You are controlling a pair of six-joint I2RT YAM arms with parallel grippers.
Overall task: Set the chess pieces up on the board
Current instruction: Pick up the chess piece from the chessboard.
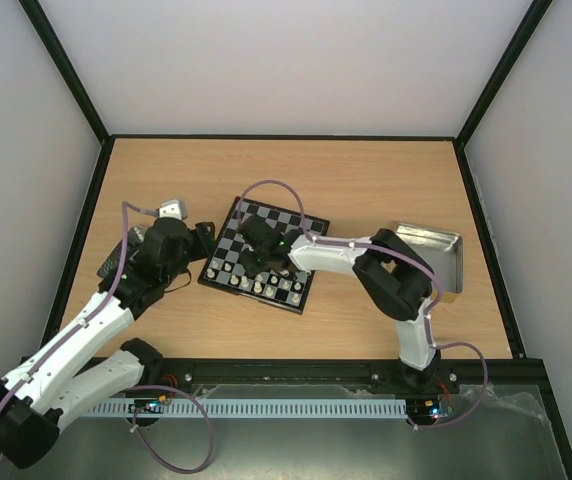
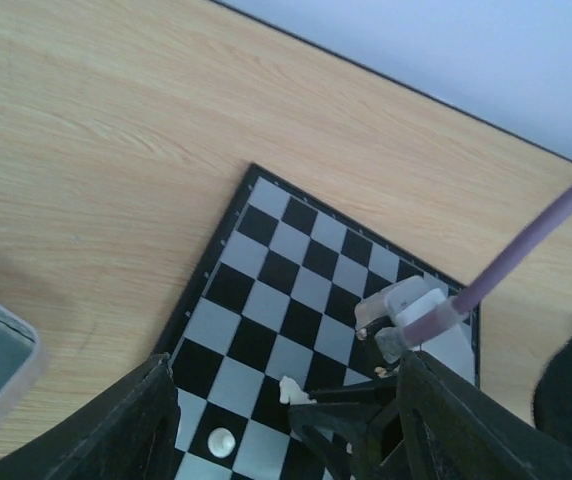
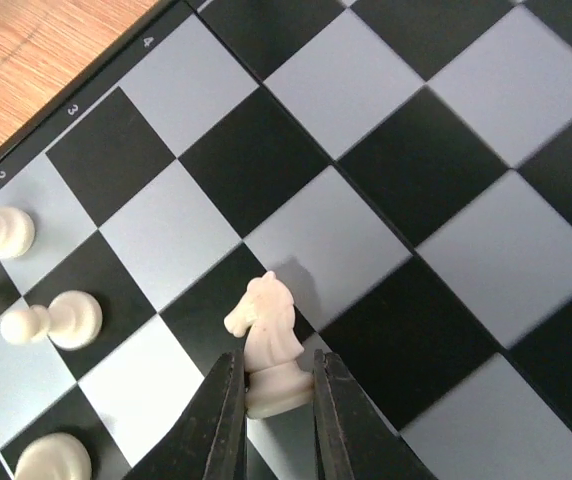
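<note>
Single white knight point(image 3: 266, 345) is held tipped over, head pointing away from the gripper's fingers. Its muzzle points left in the right wrist view, toward the numbered rim of the board point(image 3: 416, 140). The right gripper point(image 3: 276, 365) pinches the knight's base, one of its fingers point(image 3: 221, 430) on each side and both touching it. The base sits over the seam between a dark square and a pale one, roughly in the row marked 3. Whether it rests on the board cannot be told. Left of the knight are two nearly whole white pawns point(image 3: 58, 320), one per square, both upright, plus a third piece cut off by the bottom frame edge and a sliver of a fourth at the left edge. The top view shows one board, turned askew on the table point(image 1: 366, 180), with a line of white pieces along its near edge, too small to count. The right gripper is over the board's middle. The left gripper point(image 2: 286, 370) hangs over the board's left side, fingers point(image 2: 126, 430) spread wide and holding nothing. One silver tray point(image 1: 428, 232) lies right of the board, well apart from it.
</note>
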